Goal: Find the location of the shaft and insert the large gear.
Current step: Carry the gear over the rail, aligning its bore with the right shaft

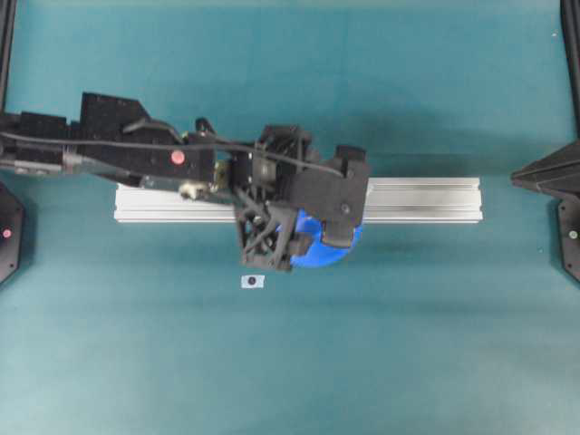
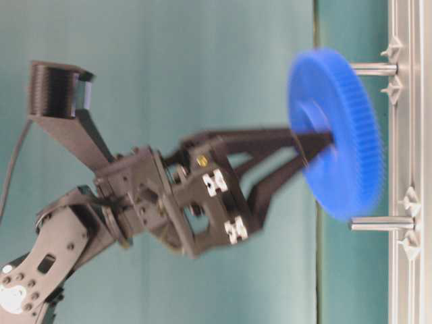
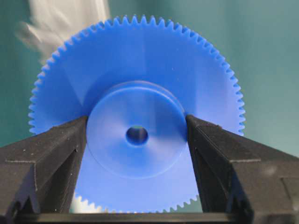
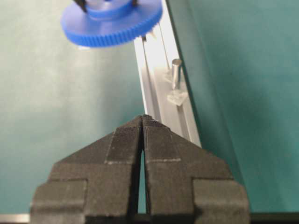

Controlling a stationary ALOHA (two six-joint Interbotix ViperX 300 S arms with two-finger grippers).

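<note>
While you scan from the left of the aluminium rail (image 1: pixel 426 199), your left gripper (image 3: pixel 136 135) comes first: its two fingers (image 3: pixel 51 154) clamp the raised hub of the large gear (image 3: pixel 135 84), so the blue disc is held above the table, hanging off the near edge of the rail about mid-length. Just below the rail and left of the gear lies a small white tag (image 1: pixel 253 282); ignore it. In the table-level view two pins rise from the rail, one (image 2: pixel 374 68) close beside the gear's rim, the other (image 2: pixel 381 222) past its opposite edge, and I cannot tell which is the shaft. You are in the carry-and-align step, I judge. Next you need the centre hole (image 3: pixel 137 135) square over the right pin before lowering. Farthest right of the rail, your right gripper (image 4: pixel 142 122) rests with jaws pressed together, empty.
</note>
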